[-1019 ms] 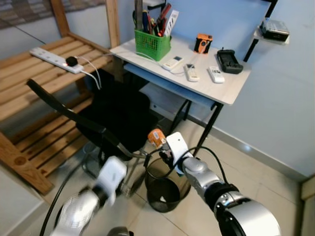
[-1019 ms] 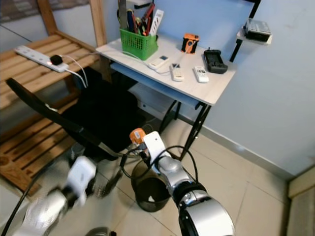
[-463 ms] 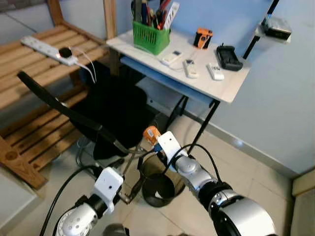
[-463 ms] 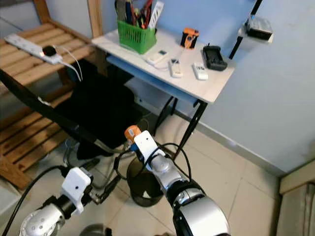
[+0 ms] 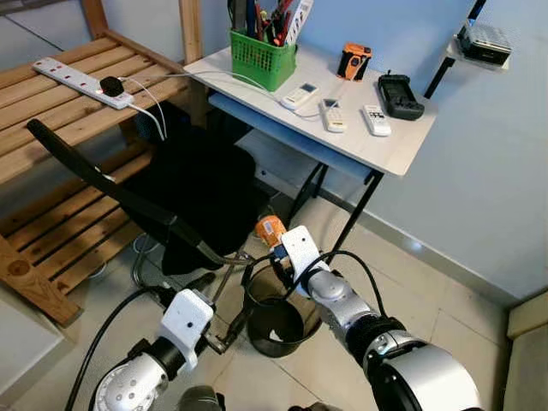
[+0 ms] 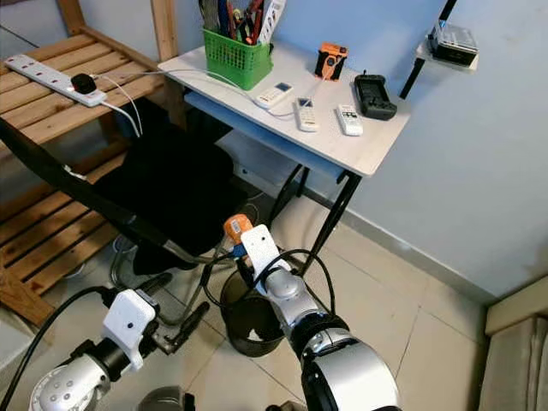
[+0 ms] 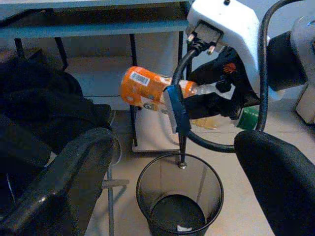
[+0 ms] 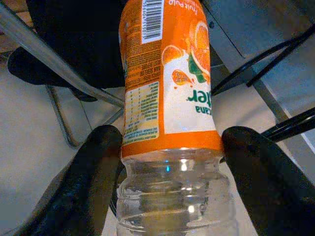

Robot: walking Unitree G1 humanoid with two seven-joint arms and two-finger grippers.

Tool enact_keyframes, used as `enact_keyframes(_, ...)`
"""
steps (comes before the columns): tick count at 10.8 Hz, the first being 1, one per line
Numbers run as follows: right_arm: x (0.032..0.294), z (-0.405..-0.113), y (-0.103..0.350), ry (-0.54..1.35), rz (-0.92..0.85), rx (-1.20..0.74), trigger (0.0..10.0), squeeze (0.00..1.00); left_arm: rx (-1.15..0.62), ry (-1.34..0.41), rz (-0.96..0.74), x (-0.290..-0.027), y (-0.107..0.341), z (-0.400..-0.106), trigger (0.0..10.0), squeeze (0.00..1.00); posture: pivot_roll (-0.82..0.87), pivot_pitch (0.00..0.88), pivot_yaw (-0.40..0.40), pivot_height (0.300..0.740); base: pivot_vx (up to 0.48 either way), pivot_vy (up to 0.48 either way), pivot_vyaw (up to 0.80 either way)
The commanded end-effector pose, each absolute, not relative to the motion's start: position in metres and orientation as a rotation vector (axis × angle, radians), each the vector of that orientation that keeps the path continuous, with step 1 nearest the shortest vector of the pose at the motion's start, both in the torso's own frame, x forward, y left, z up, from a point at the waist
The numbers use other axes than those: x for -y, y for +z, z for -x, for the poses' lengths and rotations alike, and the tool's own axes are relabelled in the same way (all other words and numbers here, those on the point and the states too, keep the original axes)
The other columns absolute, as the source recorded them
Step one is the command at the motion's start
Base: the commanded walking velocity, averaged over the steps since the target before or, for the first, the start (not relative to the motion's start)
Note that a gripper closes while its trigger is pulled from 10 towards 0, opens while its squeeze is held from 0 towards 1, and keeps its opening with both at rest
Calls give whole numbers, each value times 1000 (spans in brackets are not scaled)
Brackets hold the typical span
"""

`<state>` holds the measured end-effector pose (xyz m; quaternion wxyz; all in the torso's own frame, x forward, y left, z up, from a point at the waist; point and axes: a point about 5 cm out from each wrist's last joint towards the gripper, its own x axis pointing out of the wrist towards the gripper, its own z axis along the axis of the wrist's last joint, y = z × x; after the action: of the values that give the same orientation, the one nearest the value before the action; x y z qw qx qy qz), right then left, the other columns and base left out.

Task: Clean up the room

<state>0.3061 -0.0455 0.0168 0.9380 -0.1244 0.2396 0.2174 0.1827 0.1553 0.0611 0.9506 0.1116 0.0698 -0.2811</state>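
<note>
An orange-labelled juice bottle [image 5: 271, 229] with a clear lower body is held tilted just above the rim of a black mesh wastebasket [image 5: 250, 310]. My right gripper [image 5: 277, 250] is shut on the bottle [image 8: 167, 88], with one black finger [image 8: 96, 162] on each side. The left wrist view shows the bottle [image 7: 147, 88] hanging over the wastebasket [image 7: 140, 189], which holds a small white scrap. My left gripper [image 5: 224, 301] is low on the bin's left side, open, with its fingers [image 7: 59, 187] spread wide and nothing between them.
A black office chair [image 5: 184, 184] stands close behind and left of the bin. A white desk [image 5: 390, 154] carries a green basket [image 5: 264, 58] and remotes [image 5: 332, 114]. Wooden shelving [image 5: 51, 111] with a power strip is at left. Tiled floor [image 5: 445, 291] lies to the right.
My left arm has stayed in about the same place beside the bin. The right gripper keeps the bottle over the bin. The camera has shifted slightly.
</note>
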Motion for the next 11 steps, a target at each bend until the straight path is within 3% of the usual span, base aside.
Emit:
enact_keyframes(1,30,-308,24,470,219,-474,10000,1000,-139,-566,-218,-154,63,-183,10000,0,321,112,-123,736,0,0,0)
enact_keyframes(6,25,-313,32,481,268,-417,10000,1000,-138,-557,-212,-150,62,-184,10000,0,313,105,-125,736,0,0,0)
enact_keyframes(7,25,-316,36,474,230,-409,10000,0,-136,-557,-213,-150,62,-187,10000,0,304,99,-121,736,0,0,0)
enact_keyframes(11,64,-342,66,326,-1,-229,10000,0,-113,-396,-176,-156,75,-227,10000,0,222,41,-87,736,0,0,0)
